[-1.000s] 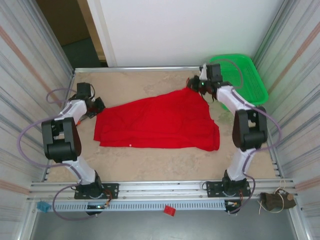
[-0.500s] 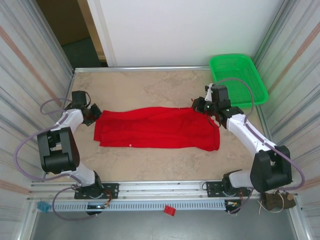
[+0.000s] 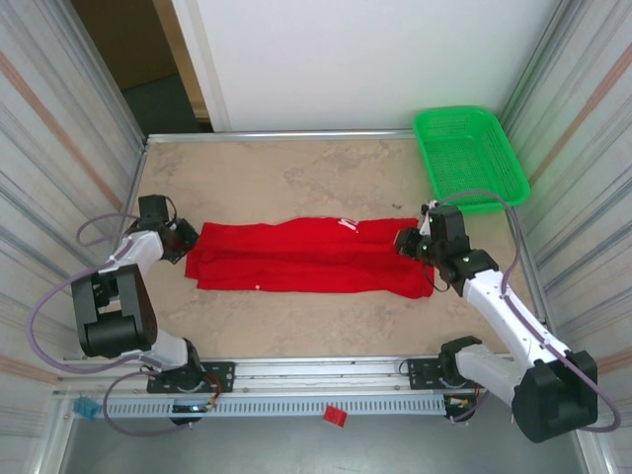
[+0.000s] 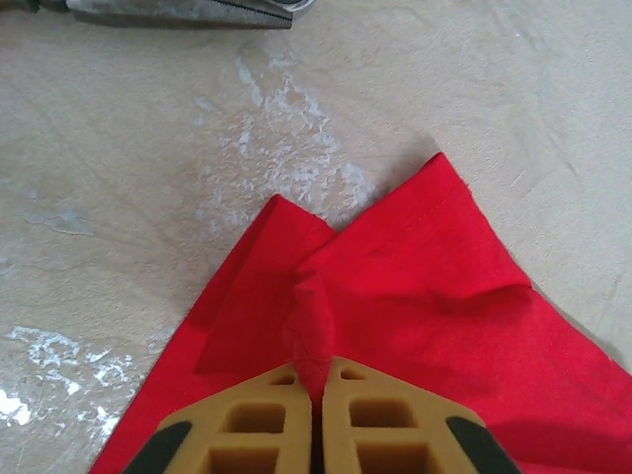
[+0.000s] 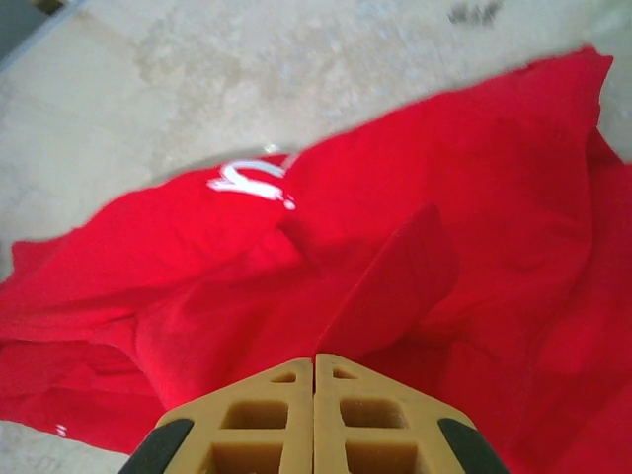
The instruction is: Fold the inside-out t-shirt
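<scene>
From above, the t-shirt (image 3: 306,259) lies as a long, narrow band on the worktop (image 3: 296,178), stretched between the two hands. The left hand (image 3: 188,240) is at one end and the right hand (image 3: 403,243) at the other. The left hand is low, close to the surface, while the right hand is higher, well clear of it. A green basket (image 3: 469,158) stands well beyond the right hand. The step looks like laying down a lengthwise fold. To do it well, both ends should be kept low and lightly taut, and both should be let go at the same time, so the upper layer does not slide off the lower one.

At the left wrist, the left hand (image 4: 316,380) is closed, with a thin ridge of the t-shirt (image 4: 434,296) pinched between its pads. The corner of the cloth fans out flat just ahead of it, and bare worktop (image 4: 148,148) lies beyond. The hand tilts down toward the surface.

At the right wrist, the right hand (image 5: 315,360) is also closed, and a raised flap of the t-shirt (image 5: 474,178) rises from between its pads. White lettering (image 5: 247,180) peeks out of a fold ahead and to its left. Easing this flap down before release would probably avoid a lump.
</scene>
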You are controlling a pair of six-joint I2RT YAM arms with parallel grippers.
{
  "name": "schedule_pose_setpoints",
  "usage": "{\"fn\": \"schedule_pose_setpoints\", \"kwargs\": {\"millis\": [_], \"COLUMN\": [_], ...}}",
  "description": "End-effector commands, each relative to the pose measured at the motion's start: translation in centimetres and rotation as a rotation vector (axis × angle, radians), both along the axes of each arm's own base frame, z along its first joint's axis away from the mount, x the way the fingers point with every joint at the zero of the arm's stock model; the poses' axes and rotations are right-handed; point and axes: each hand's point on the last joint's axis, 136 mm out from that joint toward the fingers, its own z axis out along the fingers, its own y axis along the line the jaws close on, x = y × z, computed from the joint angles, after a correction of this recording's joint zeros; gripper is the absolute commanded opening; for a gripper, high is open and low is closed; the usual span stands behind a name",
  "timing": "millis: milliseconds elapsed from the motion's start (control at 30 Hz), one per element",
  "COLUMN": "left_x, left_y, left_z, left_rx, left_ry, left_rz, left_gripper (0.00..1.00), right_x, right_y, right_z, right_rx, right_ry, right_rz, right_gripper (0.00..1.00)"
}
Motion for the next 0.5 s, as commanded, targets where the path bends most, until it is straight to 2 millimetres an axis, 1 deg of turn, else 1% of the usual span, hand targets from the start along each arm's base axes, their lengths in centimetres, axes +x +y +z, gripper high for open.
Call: {"fn": "schedule_pose_setpoints", "kwargs": {"millis": [0, 33, 67, 133, 167, 233, 300, 367, 467], "left_x": [0.0, -0.1, -0.2, -0.4, -0.5, -0.6, -0.6, -0.6, -0.5], "left_y": [-0.1, -0.1, -0.2, -0.2, -0.2, -0.2, -0.2, -0.3, -0.8], "left_z": [-0.2, -0.4, -0.6, -0.5, -0.3, 0.6, 1.6, 2.6, 3.4], "left_rx": [-0.023, -0.030, -0.033, -0.032, -0.025, -0.015, -0.006, 0.004, 0.022], "left_ry": [-0.006, 0.000, 0.004, 0.004, -0.002, -0.024, -0.049, -0.071, -0.085], "left_rz": [0.009, 0.007, 0.004, 0.006, 0.007, 0.004, -0.004, -0.010, -0.043], "left_gripper": [0.17, 0.19, 0.21, 0.31, 0.34, 0.35, 0.39, 0.43, 0.49], "right_x": [-1.5, -1.6, -1.6, -1.2, -0.9, -0.1, 0.8, 1.7, 2.8], "right_y": [-0.9, -1.2, -1.4, -1.6, -1.6, -1.6, -1.3, -1.0, -0.7], "right_z": [-2.9, -3.1, -3.0, -2.0, -1.4, -0.4, -0.2, -0.7, -2.4], "right_rx": [-0.034, -0.049, -0.057, -0.063, -0.067, -0.074, -0.081, -0.093, -0.120], "right_ry": [0.085, 0.093, 0.091, 0.072, 0.059, 0.037, 0.044, 0.069, 0.127], "right_rz": [-0.046, -0.056, -0.060, -0.061, -0.059, -0.050, -0.029, -0.005, 0.025], "right_gripper": [0.36, 0.47, 0.52, 0.54, 0.54, 0.56, 0.57, 0.59, 0.61]}}
